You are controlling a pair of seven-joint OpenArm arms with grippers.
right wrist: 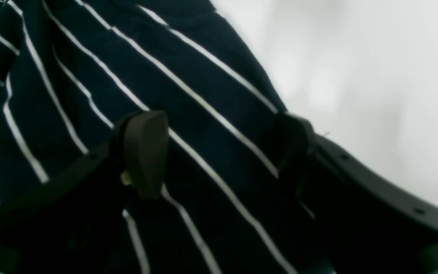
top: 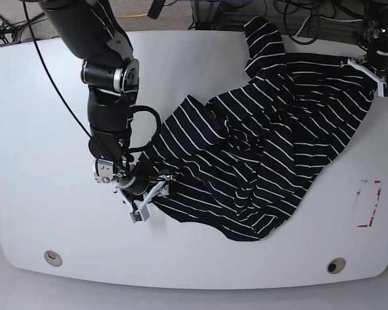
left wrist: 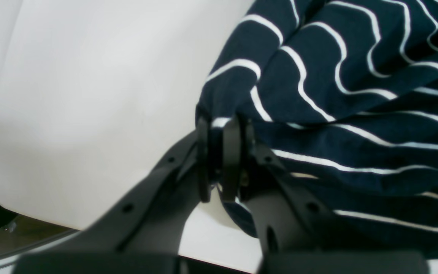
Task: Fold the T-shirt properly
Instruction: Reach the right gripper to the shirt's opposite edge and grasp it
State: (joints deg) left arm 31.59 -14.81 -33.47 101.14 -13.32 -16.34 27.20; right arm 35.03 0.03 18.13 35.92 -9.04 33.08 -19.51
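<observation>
Dark navy T-shirt [top: 258, 148] with thin white stripes, spread crumpled over the middle and right part of the white table [top: 39, 129]. Many folds and wrinkles in the cloth, not flat anywhere. One sleeve or corner reaching up toward the far edge of the table, near the cables there. Lower hem lying in a rounded curve near the front edge.

Left hand [left wrist: 221, 160] at the far right corner of the shirt in the base view, closed tight on a pinch of the striped cloth. In the left wrist view, both black fingers [left wrist: 203, 152] pressed together with a bit of fabric and one white stripe squeezed between them. Cloth pulled up into folds just behind that grip.

Right hand [right wrist: 219, 152] at the near left edge of the shirt in the base view, low over the table. In the right wrist view, jaws standing wide apart, one rounded fingertip [right wrist: 145, 152] on the left and the other on the right, with striped cloth seen between them. Touching the cloth or only above it: cannot tell.

Small red marking [top: 370, 203] on the table at the right, apart from the shirt. Two round fittings [top: 51, 258] near the front edge of the table.
</observation>
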